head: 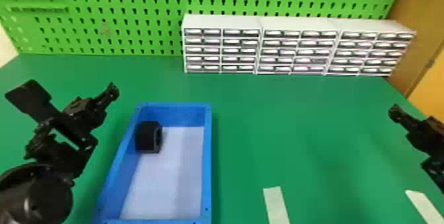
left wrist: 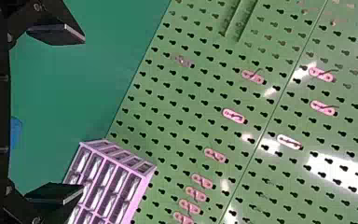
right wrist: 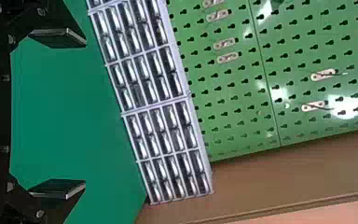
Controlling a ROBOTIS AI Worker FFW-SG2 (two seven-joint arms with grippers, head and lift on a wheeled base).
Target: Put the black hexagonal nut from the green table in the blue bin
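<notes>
My left gripper [head: 74, 102] hangs over the table left of the blue bin [head: 207, 160] in the head view. The black hexagonal nut [head: 147, 137] lies inside that bin, against its left wall toward the back, with its hole facing right. Nothing holds it. In the left wrist view, my left gripper [left wrist: 56, 114] is open, its two fingers wide apart with nothing between them. At the head view's right edge is my right gripper [head: 409, 124], far from the bin. The right wrist view has my right gripper [right wrist: 58, 114] open and holding nothing.
Along the back of the green table [head: 264, 124] stands a white drawer cabinet [head: 223, 21], before a green pegboard [head: 115, 15]. A pale tape strip [head: 277, 203] lies on the table near the front, and another strip [head: 424, 206] is at the front right.
</notes>
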